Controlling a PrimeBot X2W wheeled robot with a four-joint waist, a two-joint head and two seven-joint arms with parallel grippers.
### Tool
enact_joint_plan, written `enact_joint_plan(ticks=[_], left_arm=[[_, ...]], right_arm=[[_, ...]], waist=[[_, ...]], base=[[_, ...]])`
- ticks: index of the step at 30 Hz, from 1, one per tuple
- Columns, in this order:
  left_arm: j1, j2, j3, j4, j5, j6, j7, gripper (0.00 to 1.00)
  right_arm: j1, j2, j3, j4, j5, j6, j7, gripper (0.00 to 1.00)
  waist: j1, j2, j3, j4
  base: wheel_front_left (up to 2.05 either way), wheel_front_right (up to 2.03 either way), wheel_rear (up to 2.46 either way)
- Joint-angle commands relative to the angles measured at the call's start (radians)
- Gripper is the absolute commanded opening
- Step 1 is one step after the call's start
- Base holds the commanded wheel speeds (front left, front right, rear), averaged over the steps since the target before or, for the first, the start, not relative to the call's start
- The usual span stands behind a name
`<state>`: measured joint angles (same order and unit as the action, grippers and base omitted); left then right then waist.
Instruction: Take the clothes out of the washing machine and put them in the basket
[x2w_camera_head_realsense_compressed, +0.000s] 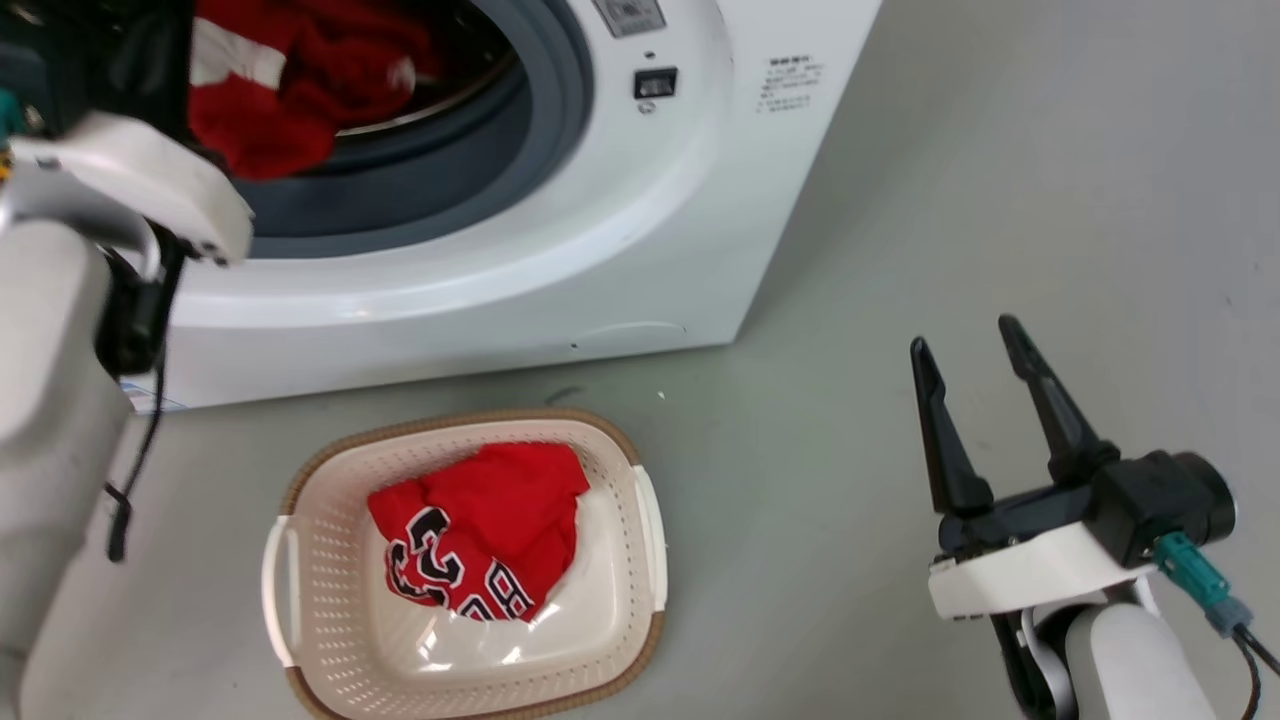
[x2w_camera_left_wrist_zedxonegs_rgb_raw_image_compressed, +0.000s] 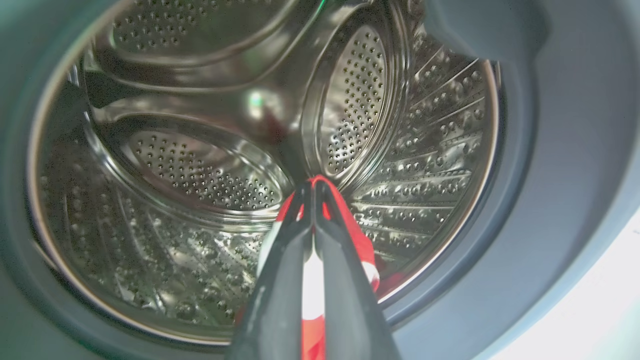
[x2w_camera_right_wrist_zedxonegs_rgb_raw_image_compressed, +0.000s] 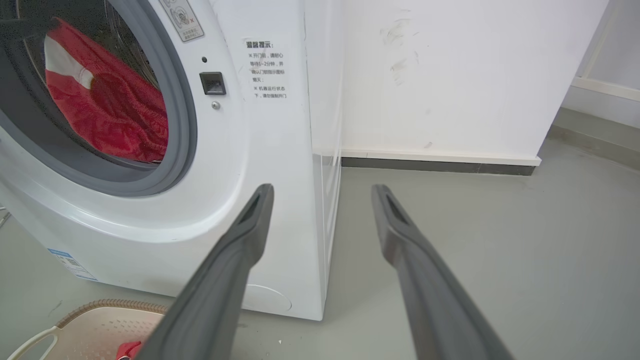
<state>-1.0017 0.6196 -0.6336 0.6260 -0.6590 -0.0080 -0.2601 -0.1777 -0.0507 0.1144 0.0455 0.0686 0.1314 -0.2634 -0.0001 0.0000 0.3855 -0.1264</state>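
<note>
The white washing machine (x2w_camera_head_realsense_compressed: 620, 220) stands open before me. Below its opening sits the cream basket (x2w_camera_head_realsense_compressed: 460, 415), placed to catch what I pull, one numbered jersey (x2w_camera_head_realsense_compressed: 490, 520) already inside. My left pincer (x2w_camera_left_wrist_zedxonegs_rgb_raw_image_compressed: 313, 186) is pinched on a red garment (x2w_camera_head_realsense_compressed: 290, 90) there; my right pincer (x2w_camera_head_realsense_compressed: 962, 335) hangs wide and empty.

Red clothes (x2w_camera_head_realsense_compressed: 290, 110), cream perforated basket (x2w_camera_head_realsense_compressed: 305, 590), white washing machine (x2w_camera_head_realsense_compressed: 680, 210)

I assess this as a bare laundry space, utility-grade. A white front-loading washing machine (x2w_camera_right_wrist_zedxonegs_rgb_raw_image_compressed: 270, 150) stands on a plain grey floor (x2w_camera_right_wrist_zedxonegs_rgb_raw_image_compressed: 500, 240) beside a scuffed white wall (x2w_camera_right_wrist_zedxonegs_rgb_raw_image_compressed: 450, 75) with dark skirting (x2w_camera_right_wrist_zedxonegs_rgb_raw_image_compressed: 425, 165). Red clothes (x2w_camera_right_wrist_zedxonegs_rgb_raw_image_compressed: 115, 115) hang in its steel drum (x2w_camera_left_wrist_zedxonegs_rgb_raw_image_compressed: 200, 170), and a basket (x2w_camera_head_realsense_compressed: 325, 570) sits on the floor before it.
</note>
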Motion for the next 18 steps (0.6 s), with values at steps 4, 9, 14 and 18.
enact_joint_plan(ticks=[4,9,14,18], left_arm=[[0.158,0.006,0.082,-0.216,0.063,0.081,-0.006,0.0],[0.307,0.01,0.164,-0.419,0.113,0.145,-0.006,0.0],[0.421,0.017,0.206,-0.57,0.137,0.181,-0.006,0.0],[0.493,0.028,0.201,-0.651,0.128,0.194,0.006,0.0]], right_arm=[[0.038,0.001,0.004,0.016,-0.011,-0.001,-0.002,1.0],[0.06,0.001,0.007,0.03,-0.016,-0.001,-0.002,1.0],[0.074,0.001,0.0,0.039,-0.018,-0.001,-0.002,1.0],[0.079,0.001,-0.002,0.042,-0.016,-0.001,-0.002,1.0]], waist=[[0.0001,0.0,-0.073,0.044],[0.0001,0.0,-0.116,0.06],[0.0001,0.0,-0.151,0.074],[0.0001,0.0,-0.166,0.082]], base=[[0.0,0.0,0.0],[0.0,0.0,0.0],[0.0,0.0,0.0],[0.0,0.0,0.0]])
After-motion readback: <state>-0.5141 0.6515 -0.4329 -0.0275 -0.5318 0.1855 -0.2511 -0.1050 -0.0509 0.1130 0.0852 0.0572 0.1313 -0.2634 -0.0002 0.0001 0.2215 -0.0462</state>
